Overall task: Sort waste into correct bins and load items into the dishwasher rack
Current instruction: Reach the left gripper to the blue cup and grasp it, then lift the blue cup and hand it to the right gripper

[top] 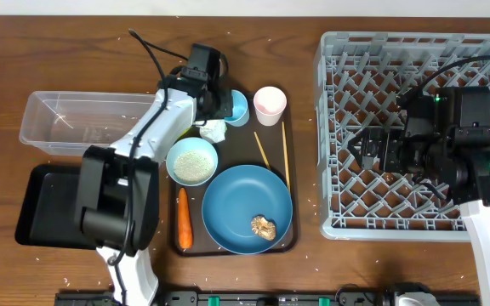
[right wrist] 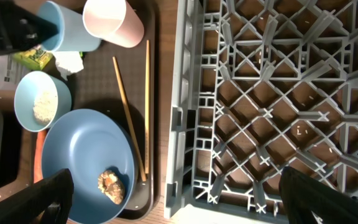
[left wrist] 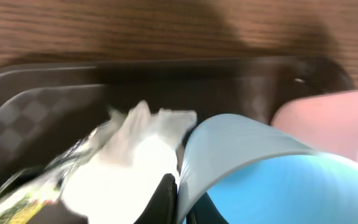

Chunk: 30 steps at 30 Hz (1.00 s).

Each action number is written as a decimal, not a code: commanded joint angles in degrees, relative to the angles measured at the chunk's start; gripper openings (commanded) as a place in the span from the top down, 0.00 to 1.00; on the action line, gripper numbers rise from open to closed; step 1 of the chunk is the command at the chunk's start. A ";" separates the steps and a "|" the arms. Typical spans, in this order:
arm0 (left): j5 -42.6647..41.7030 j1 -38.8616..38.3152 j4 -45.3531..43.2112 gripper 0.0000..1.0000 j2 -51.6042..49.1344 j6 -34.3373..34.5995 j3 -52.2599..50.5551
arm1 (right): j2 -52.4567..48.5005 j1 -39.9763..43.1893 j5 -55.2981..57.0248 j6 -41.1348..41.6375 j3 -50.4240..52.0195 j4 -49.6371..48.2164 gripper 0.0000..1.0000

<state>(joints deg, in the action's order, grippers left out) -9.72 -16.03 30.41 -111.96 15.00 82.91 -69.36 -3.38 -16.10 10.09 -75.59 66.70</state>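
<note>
Starting with the grey dishwasher rack (top: 339, 127) at the table's right, beneath the right gripper (right wrist: 174, 180), fingers spread wide, holding nothing; then the brown serving tray (top: 273, 144) at centre; left of it the clear tub (top: 66, 119) at the back and the black tray (top: 49, 204) in front, partly under the left arm; on the serving tray's near end the blue plate (top: 236, 204); just beside its rim, the bowl (top: 191, 161); at the far end 2 cups side by side, pale-pink cup (top: 270, 105) right, light-blue cup (left wrist: 260, 180) left, its wall pinched between the closed fingers of the left gripper (left wrist: 179, 202); orange carrot (top: 184, 218) lying along the tray's left edge; 2 chopsticks (right wrist: 146, 93) between bowl and rack; crumpled tissue (left wrist: 135, 155) against the light-blue cup's outer wall, yellow-green wrapper (right wrist: 33, 59) just beyond it; tan food scrap (top: 264, 227) on the plate; rice (right wrist: 44, 106) in the bowl.
</note>
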 commanded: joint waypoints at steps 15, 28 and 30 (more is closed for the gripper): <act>-34.21 -0.02 8.44 0.94 29.29 -7.96 1.22 | 1.11 -0.02 -26.43 -10.14 -1.20 -12.83 0.01; -67.17 -0.02 -4.04 0.94 32.04 -5.11 1.22 | 1.20 -0.02 -62.62 -14.05 -1.18 -30.97 0.02; -68.13 -0.02 -5.18 0.94 32.04 -4.09 1.22 | 1.20 -0.07 -65.94 -14.05 -1.18 -32.92 0.01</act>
<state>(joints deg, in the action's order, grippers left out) -70.15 -16.03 26.24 -80.58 9.26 83.09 -68.93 -3.36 -72.55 -2.63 -75.77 34.87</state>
